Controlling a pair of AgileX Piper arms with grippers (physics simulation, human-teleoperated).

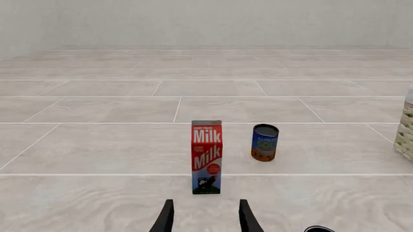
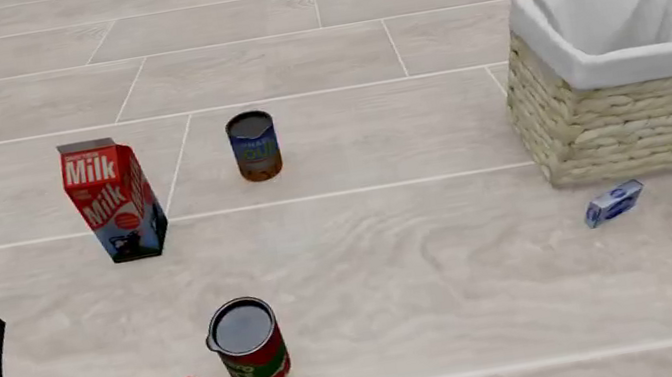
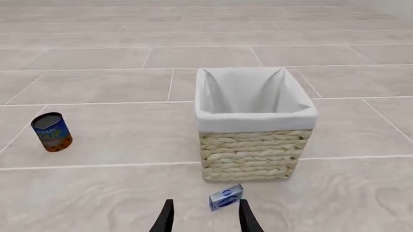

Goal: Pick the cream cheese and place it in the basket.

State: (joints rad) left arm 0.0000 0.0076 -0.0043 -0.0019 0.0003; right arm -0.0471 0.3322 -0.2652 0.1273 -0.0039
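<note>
so your cream cheese [image 2: 614, 203] is sitting on the tiled floor just in front of the basket [image 2: 628, 117], near its front wall but not touching it as far as i can tell, and it looks tilted up on an edge rather than lying flat. your right end effector [image 3: 205, 216] is released, fingers spread with nothing between them, and in the right wrist view the box [image 3: 226, 197] sits right ahead of the gap, a touch off toward one finger. your left end effector [image 1: 205, 216] is also released and empty, pointed at the milk carton [image 1: 206, 157] with the blue-labelled can [image 1: 264, 142] beyond it, so it's nowhere near the job. what could bite you: the box is small and skewed to the fingers, so if you come straight down one finger probably lands on it first and flicks it away or shoves it up against the wicker, where you'd have no room to close. i'd line up the wrist with the box first. also watch the lift, because the basket rim is tall and close, and a low carry could clip the cloth lining [image 2: 634, 25] and knock the box loose.
</note>
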